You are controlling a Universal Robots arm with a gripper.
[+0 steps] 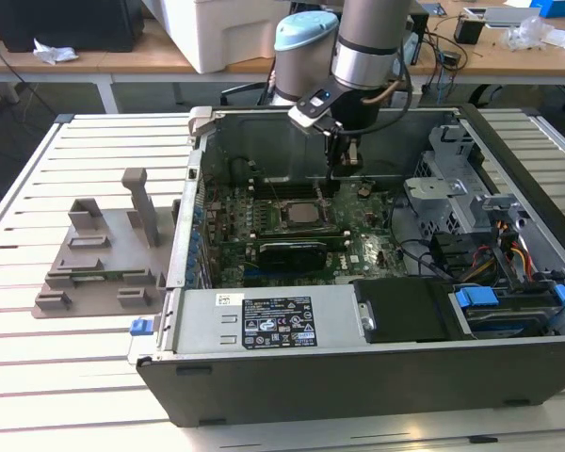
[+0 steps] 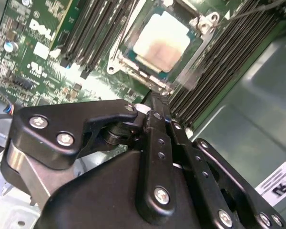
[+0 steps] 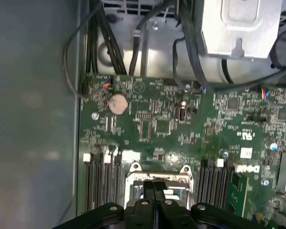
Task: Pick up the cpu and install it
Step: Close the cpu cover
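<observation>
The cpu (image 1: 301,215) lies flat in the black socket frame (image 1: 275,226) on the green motherboard (image 1: 358,247) inside the open computer case. Its silvery-white top (image 2: 161,42) shows in the second wrist view, with the metal bracket (image 2: 200,25) around it. My gripper (image 1: 345,175) hangs above the board, a little beyond the socket toward the exterior view's right. Both black fingers (image 3: 149,191) are pressed together with nothing between them. In the first wrist view the shut gripper (image 3: 154,185) covers the middle of the socket frame (image 3: 133,168).
A grey plastic tray (image 1: 104,259) with upright posts stands on the slatted table at the exterior view's left. The case holds memory slots (image 2: 93,28), a power supply (image 1: 264,320), a drive cage (image 1: 452,193), and loose cables (image 1: 504,259). The case walls (image 1: 358,386) ring the board.
</observation>
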